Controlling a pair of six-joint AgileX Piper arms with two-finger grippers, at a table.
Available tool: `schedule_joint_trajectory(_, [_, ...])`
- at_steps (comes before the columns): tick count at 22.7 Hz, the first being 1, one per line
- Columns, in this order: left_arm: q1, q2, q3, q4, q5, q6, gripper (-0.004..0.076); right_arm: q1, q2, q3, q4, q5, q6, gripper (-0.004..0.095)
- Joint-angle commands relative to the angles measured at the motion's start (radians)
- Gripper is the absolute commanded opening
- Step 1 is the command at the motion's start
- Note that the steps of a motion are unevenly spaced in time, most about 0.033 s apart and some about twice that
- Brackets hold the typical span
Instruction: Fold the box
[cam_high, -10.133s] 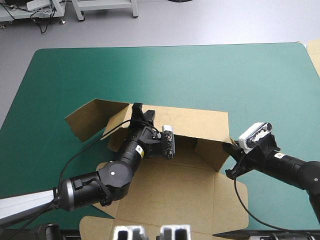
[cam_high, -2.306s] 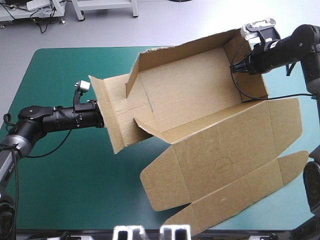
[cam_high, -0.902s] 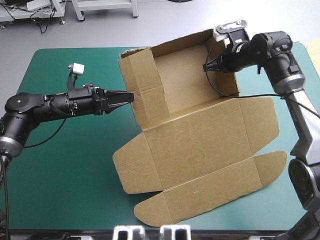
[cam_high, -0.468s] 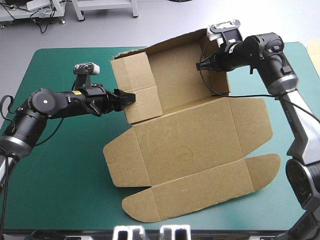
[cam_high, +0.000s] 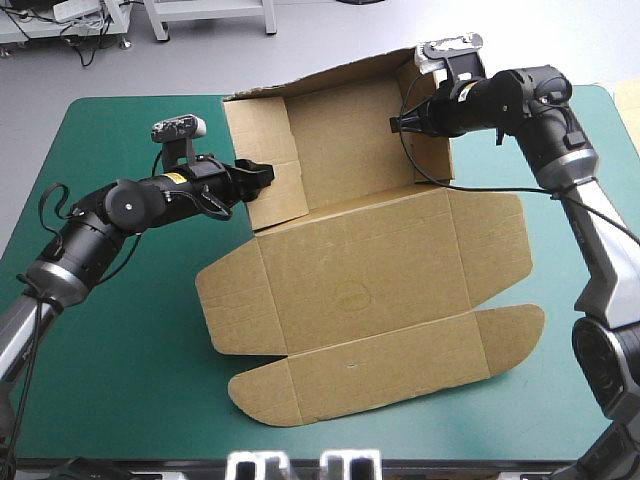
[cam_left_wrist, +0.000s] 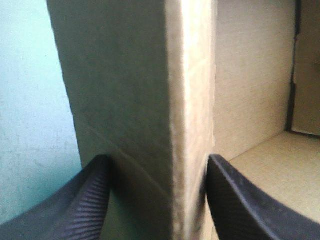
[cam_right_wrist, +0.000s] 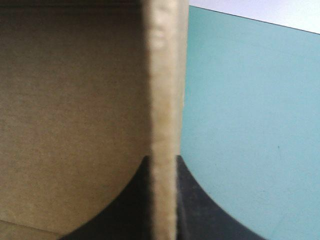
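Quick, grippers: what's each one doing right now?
Left gripper: open, fingers astride a side wall of the box.
Right gripper: shut on the box, at the opposite wall.

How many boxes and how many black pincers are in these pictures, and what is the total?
Brown box: 1
Black pincers: 2, the left pincer and the right pincer
Total: 3

Bright, even light; soft faint shadows under the box (cam_high: 370, 290) on the teal-green cover (cam_high: 120, 350).
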Motion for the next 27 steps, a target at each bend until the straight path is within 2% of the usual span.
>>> schedule_joint_trajectory(1, [-0.013,0.011,-0.038,0.015,-0.045,-0.068,0.0399,0.005,-0.051,-0.031,0.146,-0.047,0.001,-0.0018])
schedule_joint_trajectory(3, [-0.013,0.031,-0.040,0.019,-0.051,-0.083,0.0399,0.005,-0.049,-0.031,0.164,-0.039,0.001,-0.0018])
schedule_joint_trajectory(7, [-0.013,0.098,-0.074,0.021,-0.044,-0.087,0.0393,0.005,-0.011,-0.028,0.174,0.065,-0.003,-0.0017])
schedule_joint_trajectory(9, [-0.013,0.114,-0.076,0.019,-0.039,-0.087,0.0347,0.005,0.016,-0.028,0.158,0.115,-0.003,-0.0017])
schedule_joint_trajectory(10, [-0.013,0.119,-0.076,0.019,-0.038,-0.087,0.0309,0.005,0.026,-0.028,0.146,0.136,0.008,-0.0017])
schedule_joint_trajectory(12, [-0.013,0.130,-0.076,0.006,-0.032,-0.087,0.0109,0.005,0.071,-0.028,0.120,0.231,0.042,-0.0018])
schedule_joint_trajectory(14, [-0.013,0.134,-0.085,0.002,-0.021,-0.087,-0.0007,0.012,0.102,-0.028,0.107,0.306,0.065,-0.0018])
schedule_joint_trajectory(17, [-0.013,0.173,-0.142,0.013,0.066,-0.085,-0.0008,0.041,0.112,-0.009,0.093,0.321,0.090,-0.0017])
schedule_joint_trajectory(23, [-0.013,0.256,-0.246,0.020,0.318,-0.083,-0.0008,0.119,0.112,0.013,0.078,0.321,0.172,-0.0018])
schedule_joint_trajectory(27, [-0.061,0.258,-0.248,0.205,0.408,-0.175,-0.0008,0.148,0.106,0.101,0.065,0.321,0.192,-0.0018])
